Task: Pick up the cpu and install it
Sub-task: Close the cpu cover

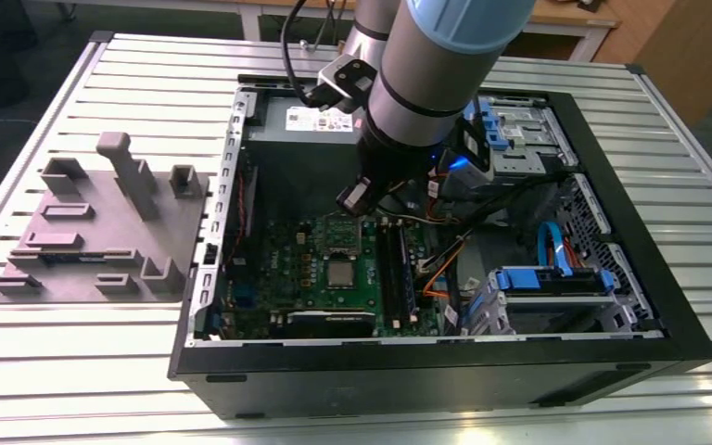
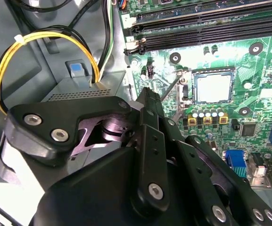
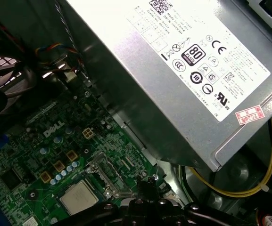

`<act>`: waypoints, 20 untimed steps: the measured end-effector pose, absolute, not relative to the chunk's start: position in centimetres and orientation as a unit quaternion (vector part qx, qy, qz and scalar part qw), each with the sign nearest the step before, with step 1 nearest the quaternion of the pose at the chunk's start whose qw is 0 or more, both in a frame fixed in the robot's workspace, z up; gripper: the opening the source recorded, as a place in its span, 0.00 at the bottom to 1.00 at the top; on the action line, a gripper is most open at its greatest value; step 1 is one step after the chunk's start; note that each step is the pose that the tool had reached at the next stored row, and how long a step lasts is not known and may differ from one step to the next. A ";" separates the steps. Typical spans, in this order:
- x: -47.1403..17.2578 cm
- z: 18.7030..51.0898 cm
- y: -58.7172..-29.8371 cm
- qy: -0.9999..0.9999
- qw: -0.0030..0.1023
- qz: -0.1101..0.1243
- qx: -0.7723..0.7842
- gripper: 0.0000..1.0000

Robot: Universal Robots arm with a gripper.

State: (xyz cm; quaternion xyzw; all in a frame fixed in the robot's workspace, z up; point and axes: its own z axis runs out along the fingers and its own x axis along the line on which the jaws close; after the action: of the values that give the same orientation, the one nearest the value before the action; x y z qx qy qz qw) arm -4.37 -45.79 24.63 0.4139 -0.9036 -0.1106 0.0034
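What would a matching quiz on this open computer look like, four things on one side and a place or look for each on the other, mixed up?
1. cpu
2. power supply
3. grey fixture tray
4. blue drive caddy

A. on the table, outside the computer case, at the exterior view's left
B. seated on the green motherboard
C. inside the case, at the exterior view's right
D. grey metal box bearing a white label

Pairs: 1-B, 2-D, 3-A, 4-C.

In the exterior view the arm [image 1: 425,93] hides part of the grey metal box [image 1: 279,132], the cpu [image 1: 337,271] has a rim too small to tell, and the box runs off the first wrist view.
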 end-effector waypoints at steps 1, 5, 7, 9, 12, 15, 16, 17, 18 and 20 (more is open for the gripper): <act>-4.4 24.6 -45.8 -0.903 0.003 -0.111 0.414 0.10; -4.4 24.6 -46.0 -0.902 0.004 -0.111 0.418 0.10; -4.4 24.6 -46.1 -0.901 0.004 -0.111 0.420 0.10; -4.4 24.6 -46.3 -0.900 0.004 -0.111 0.422 0.10; -4.4 24.6 -46.5 -0.899 0.005 -0.111 0.424 0.10; -4.4 24.6 -46.7 -0.898 0.005 -0.111 0.425 0.10; -4.4 24.6 -46.7 -0.898 0.005 -0.111 0.425 0.10; -4.4 24.6 -46.8 -0.898 0.005 -0.111 0.425 0.10; -4.4 24.6 -46.8 -0.898 0.005 -0.111 0.425 0.10; -4.4 24.6 -46.9 -0.898 0.005 -0.111 0.426 0.10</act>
State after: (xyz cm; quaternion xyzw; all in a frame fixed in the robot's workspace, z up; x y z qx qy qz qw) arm -4.42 -46.88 24.62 0.4257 -0.8981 -0.1106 0.0048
